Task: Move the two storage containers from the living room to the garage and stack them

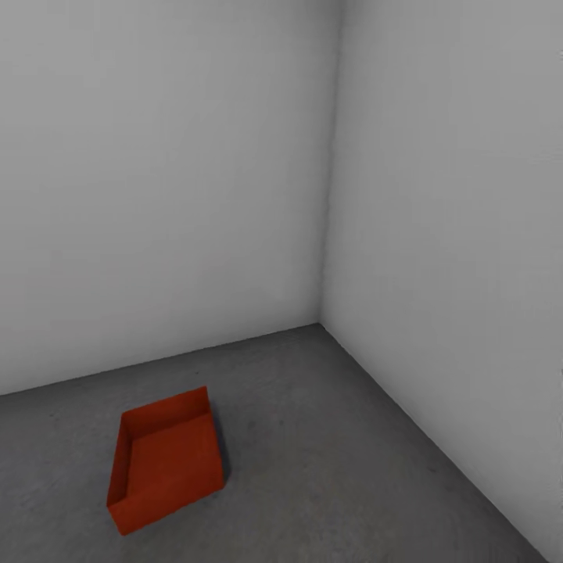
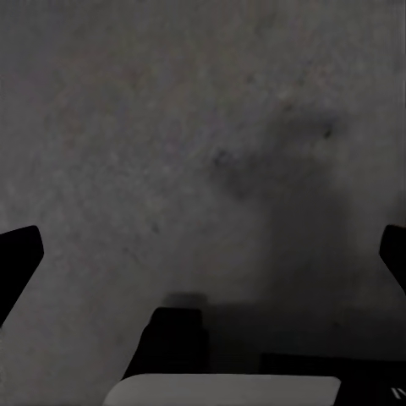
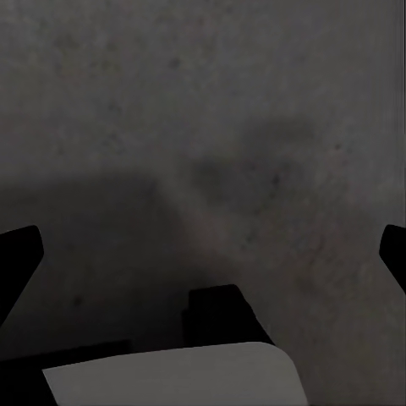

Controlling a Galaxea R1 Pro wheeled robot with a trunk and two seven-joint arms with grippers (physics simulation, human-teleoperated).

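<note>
One orange-red rectangular lidless storage container (image 1: 166, 461) sits upright on the rough, mottled dark grey concrete floor (image 1: 328, 469) of the garage, at about seven o'clock in your head view, open side up and turned at an angle to the walls. Its thin walls flare slightly outward; nothing shows inside it, and nothing touches it. It stands apart from both walls, nearer the plain white left-hand wall (image 1: 156, 180), which runs across from nine o'clock towards the centre. That wall meets the plain white right-hand wall (image 1: 453, 234) in a vertical corner seam just right of centre, and the seam reaches the floor a little below mid-picture, at roughly one o'clock from the container and well apart from it. Your left wrist view looks onto bare grey concrete, with the left gripper (image 2: 203, 258) showing a dark fingertip at each side edge: the fingers are spread wide and nothing lies between them. Your right wrist view shows the same speckled concrete, partly in shadow, and the right gripper (image 3: 203, 258) likewise has its two dark fingertips at opposite edges, spread wide and holding nothing. In both wrist views a dark block and a pale plate of the robot's own body lie at the near edge.
</note>
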